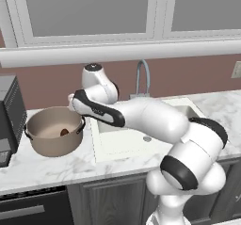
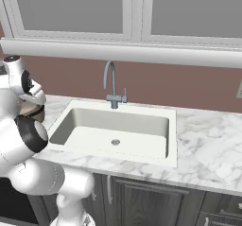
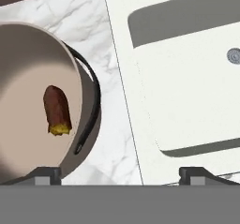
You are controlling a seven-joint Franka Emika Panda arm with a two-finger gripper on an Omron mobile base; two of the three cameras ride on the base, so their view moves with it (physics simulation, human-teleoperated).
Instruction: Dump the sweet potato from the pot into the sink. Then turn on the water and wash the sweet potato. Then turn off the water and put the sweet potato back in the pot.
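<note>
I have the gripper (image 3: 120, 174) hanging above the counter with its two dark fingertips (image 3: 44, 174) spread as wide as they go and nothing between them. Taking the pot (image 1: 54, 131) as my landmark: it stands on the marble counter (image 1: 47, 167) just beside the sink (image 2: 118, 130), on the sink's left side, with a dark boxy appliance (image 1: 10, 118) on its far side. The sweet potato (image 3: 57, 110) lies on the pot's pale floor, not yet dumped.

What the next move turns on, as I judge it, is the near loop handle (image 3: 91, 106). In the hand view it runs along the pot wall on the sink-facing side, its long arc roughly parallel to the sink's rim, and it lies ahead of the fingertip nearer the pot, not centred between the two. So I would have to shift the hand toward the pot before closing. The sweet potato's long axis runs about the same way as the handle's arc, its cut yellowish end toward the fingertips.

From the left base view the arm's own forearm crosses in front of the hand, so I cannot make out the fingers there. The right base view cuts the pot to a sliver behind the arm. The far handle is cut off in the hand view.
</note>
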